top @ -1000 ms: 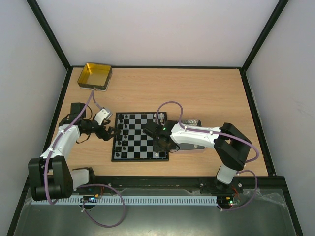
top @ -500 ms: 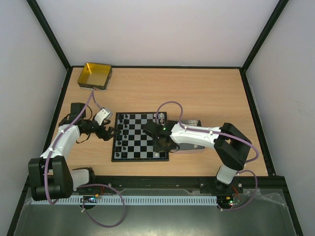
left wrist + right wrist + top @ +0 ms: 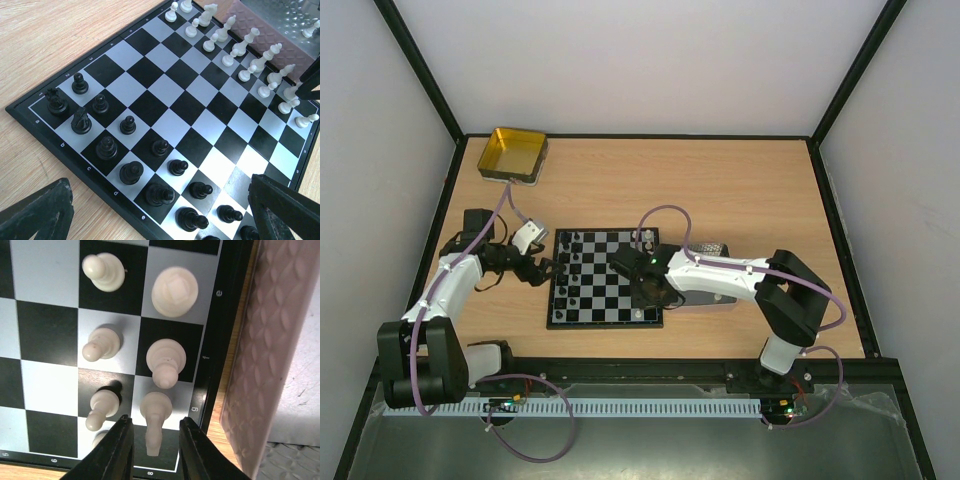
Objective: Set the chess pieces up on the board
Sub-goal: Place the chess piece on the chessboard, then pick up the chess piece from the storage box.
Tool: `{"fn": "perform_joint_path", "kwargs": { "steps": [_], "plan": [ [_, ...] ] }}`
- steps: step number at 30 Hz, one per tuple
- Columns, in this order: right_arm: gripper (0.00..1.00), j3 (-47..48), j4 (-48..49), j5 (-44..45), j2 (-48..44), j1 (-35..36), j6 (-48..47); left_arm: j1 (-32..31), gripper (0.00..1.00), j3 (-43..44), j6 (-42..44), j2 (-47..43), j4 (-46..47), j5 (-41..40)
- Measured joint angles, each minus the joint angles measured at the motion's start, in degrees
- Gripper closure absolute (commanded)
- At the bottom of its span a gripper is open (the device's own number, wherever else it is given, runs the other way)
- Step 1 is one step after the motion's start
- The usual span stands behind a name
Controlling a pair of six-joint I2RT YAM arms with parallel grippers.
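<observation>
Right wrist: tool (image 3: 153, 420) looser around white piece (image 3: 155, 407)

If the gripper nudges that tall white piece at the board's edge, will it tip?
Probably: the white piece looks tall and narrow on a small base, so a sideways nudge likely topples it. It seems smooth, rigid plastic, so it may slip in the right gripper.

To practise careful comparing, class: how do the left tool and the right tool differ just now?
The left tool gapes wide and empty; the right tool is only slightly open, straddling a white piece. The left tool sits by the black side of the board; the right tool hangs over its white side. Neither grips anything.
</observation>
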Motion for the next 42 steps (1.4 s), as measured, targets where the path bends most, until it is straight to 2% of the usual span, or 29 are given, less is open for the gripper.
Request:
{"fn": "perform_joint_path", "kwargs": {
  "steps": [6, 10, 12, 15, 18, 23, 39, 42],
  "plan": [
    [0.75, 2.80, -2.60, 1.60, -1.57, -1.31, 0.00, 0.00, 0.05, 0.00, 0.00, 0.00, 0.00, 0.00],
    [0.75, 3.21, -5.31, 3.56, -7.34, -6.03, -0.52, 0.00, 0.05, 0.00, 0.00, 0.00, 0.00, 0.00],
    [0.74, 2.62, -6.10, 4.55, -10.47, -10.56, -0.92, 0.00, 0.05, 0.00, 0.00, 0.00, 0.00, 0.00],
    [0.74, -1.31, -6.16, 5.75, -15.21, -16.31, -1.62, 0.00, 0.05, 0.00, 0.00, 0.00, 0.00, 0.00],
    [0.64, -6.95, -6.27, 5.79, -17.64, -20.48, -2.43, 0.00, 0.05, 0.00, 0.00, 0.00, 0.00, 0.02],
    [0.64, -15.04, -5.70, 3.65, -18.53, -26.03, -3.80, 0.00, 0.05, 0.00, 0.02, 0.00, 0.00, 0.02],
    [0.64, -20.41, -0.96, 0.22, -19.32, -29.81, -5.25, -0.52, 0.05, 0.00, 0.00, 0.04, 0.00, 0.00],
    [0.69, -21.11, -0.22, -0.11, -19.32, -29.94, -5.22, -0.55, 0.05, 0.00, 0.00, 0.11, 0.00, 0.00]
  ]
}}
